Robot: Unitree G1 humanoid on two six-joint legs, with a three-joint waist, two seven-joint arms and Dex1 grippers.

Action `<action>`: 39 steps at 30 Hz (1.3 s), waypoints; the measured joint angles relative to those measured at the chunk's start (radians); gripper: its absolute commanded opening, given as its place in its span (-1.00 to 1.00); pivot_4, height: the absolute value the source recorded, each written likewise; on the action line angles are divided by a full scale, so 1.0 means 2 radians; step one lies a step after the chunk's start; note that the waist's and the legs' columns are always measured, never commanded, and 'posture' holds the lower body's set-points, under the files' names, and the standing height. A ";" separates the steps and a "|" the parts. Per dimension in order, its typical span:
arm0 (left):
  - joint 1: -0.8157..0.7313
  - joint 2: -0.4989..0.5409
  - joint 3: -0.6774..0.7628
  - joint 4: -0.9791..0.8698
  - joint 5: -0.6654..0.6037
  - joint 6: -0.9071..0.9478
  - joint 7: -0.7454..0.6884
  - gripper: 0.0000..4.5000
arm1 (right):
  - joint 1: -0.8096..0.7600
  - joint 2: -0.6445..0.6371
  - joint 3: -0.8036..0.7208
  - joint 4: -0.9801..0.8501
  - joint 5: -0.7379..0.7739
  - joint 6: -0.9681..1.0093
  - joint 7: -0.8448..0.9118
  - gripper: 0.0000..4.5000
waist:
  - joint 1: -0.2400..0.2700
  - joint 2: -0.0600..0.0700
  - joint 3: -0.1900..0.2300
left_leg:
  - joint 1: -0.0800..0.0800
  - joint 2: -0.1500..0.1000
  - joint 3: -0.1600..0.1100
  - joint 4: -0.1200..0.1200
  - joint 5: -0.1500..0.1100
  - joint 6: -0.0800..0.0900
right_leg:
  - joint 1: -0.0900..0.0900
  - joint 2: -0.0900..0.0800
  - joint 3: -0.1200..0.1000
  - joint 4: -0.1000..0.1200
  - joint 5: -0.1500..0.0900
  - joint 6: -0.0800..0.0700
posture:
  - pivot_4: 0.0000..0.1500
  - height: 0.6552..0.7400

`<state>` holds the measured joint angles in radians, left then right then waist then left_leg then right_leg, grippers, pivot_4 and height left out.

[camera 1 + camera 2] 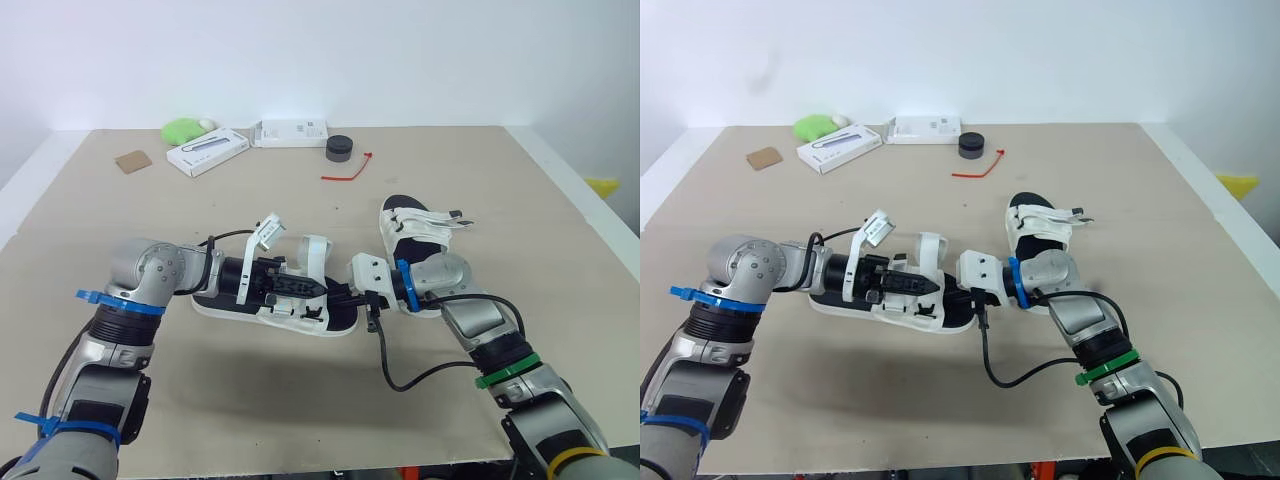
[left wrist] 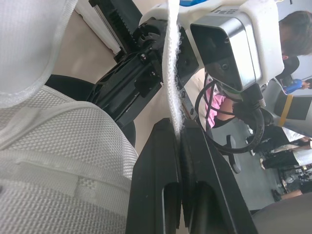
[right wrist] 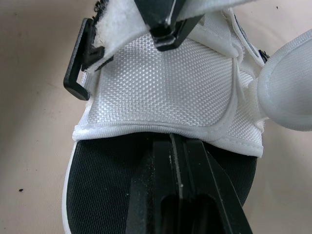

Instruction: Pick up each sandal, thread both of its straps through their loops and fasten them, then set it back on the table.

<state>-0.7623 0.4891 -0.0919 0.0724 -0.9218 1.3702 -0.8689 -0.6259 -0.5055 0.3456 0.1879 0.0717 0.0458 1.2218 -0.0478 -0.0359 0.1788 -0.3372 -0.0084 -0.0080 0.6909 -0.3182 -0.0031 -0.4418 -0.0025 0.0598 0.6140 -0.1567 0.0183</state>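
L end effector [image 2: 178, 129] pinched shut on sandal [image 1: 240, 308] strap [image 2: 171, 73] — R end effector [image 3: 174, 141] closed at its white upper [image 3: 165, 92]; box [image 1: 207, 152] print unreadable.

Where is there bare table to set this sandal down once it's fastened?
Free: the table strip in front of the near sandal, and the wide band between it and the white box. Crowded: the far edge around that box, and beside the second sandal.

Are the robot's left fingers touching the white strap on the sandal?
Touching. In the left wrist view, the white strap sits edge-on, pinched between the two black fingers of the left gripper.
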 measured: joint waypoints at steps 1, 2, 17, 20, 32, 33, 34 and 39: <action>0.000 0.000 0.000 -0.002 0.000 0.001 0.000 -0.97 | 0.000 0.000 0.000 0.000 0.000 0.000 0.000 -1.00 | 0.000 0.000 0.000 | 0.000 0.000 0.000 0.000 0.000 0.000 | 0.000 0.000 0.000 0.000 0.000 0.000 | 1.00 1.00; 0.000 0.000 0.000 -0.002 0.000 0.002 0.000 -0.97 | 0.000 0.000 0.000 0.000 0.000 0.000 0.000 -1.00 | 0.000 0.000 0.000 | 0.000 0.000 0.000 0.000 0.000 0.000 | 0.000 0.000 0.000 0.000 0.000 0.000 | 1.00 1.00; 0.000 0.007 -0.014 -0.005 0.025 -0.008 -0.011 -0.97 | 0.000 0.000 0.000 0.000 0.000 0.000 0.000 -1.00 | 0.000 0.000 0.000 | 0.000 0.000 0.000 0.000 0.000 0.000 | 0.000 0.000 0.000 0.000 0.000 0.000 | 1.00 1.00; 0.000 0.007 -0.016 -0.005 0.030 -0.011 -0.016 -0.97 | 0.001 0.000 0.000 0.000 0.000 0.000 0.000 -1.00 | 0.000 0.000 0.000 | 0.000 0.000 0.000 0.000 0.000 0.000 | 0.000 0.000 0.000 0.000 0.000 0.000 | 1.00 1.00; 0.006 0.018 -0.049 -0.027 0.065 -0.045 -0.040 -0.97 | 0.005 -0.001 0.000 -0.005 0.000 0.000 -0.002 -1.00 | 0.000 0.000 0.000 | 0.000 0.000 0.000 0.000 0.000 0.000 | 0.000 0.000 0.000 0.000 0.000 0.001 | 1.00 1.00; 0.006 0.019 -0.051 -0.028 0.067 -0.049 -0.042 -0.97 | 0.005 -0.001 0.000 -0.005 0.000 0.000 -0.002 -1.00 | 0.000 0.000 0.000 | 0.000 0.000 0.000 0.000 0.000 0.000 | 0.000 0.000 0.000 0.000 0.000 0.001 | 1.00 1.00; 0.007 0.020 -0.055 -0.031 0.069 -0.053 -0.045 -0.97 | 0.005 -0.001 0.000 -0.005 0.000 0.000 -0.002 -1.00 | 0.000 0.000 0.000 | 0.000 0.000 0.000 0.000 0.000 0.000 | 0.000 0.000 0.000 0.000 0.000 0.001 | 1.00 1.00; 0.011 0.025 -0.065 -0.043 0.080 -0.065 -0.057 -0.97 | 0.005 -0.002 0.000 -0.006 0.000 0.000 -0.002 -1.00 | 0.000 0.000 0.000 | 0.000 0.000 0.000 0.000 0.000 0.000 | 0.000 0.000 0.000 0.000 -0.001 0.001 | 1.00 1.00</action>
<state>-0.7397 0.5386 -0.2214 -0.0145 -0.7620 1.2409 -0.9821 -0.6155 -0.5090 0.3448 0.1763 0.0717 0.0457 1.2179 -0.0475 -0.0360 0.1787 -0.3370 -0.0085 -0.0077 0.6909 -0.3183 -0.0030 -0.4415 -0.0025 0.0601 0.6140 -0.1578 0.0199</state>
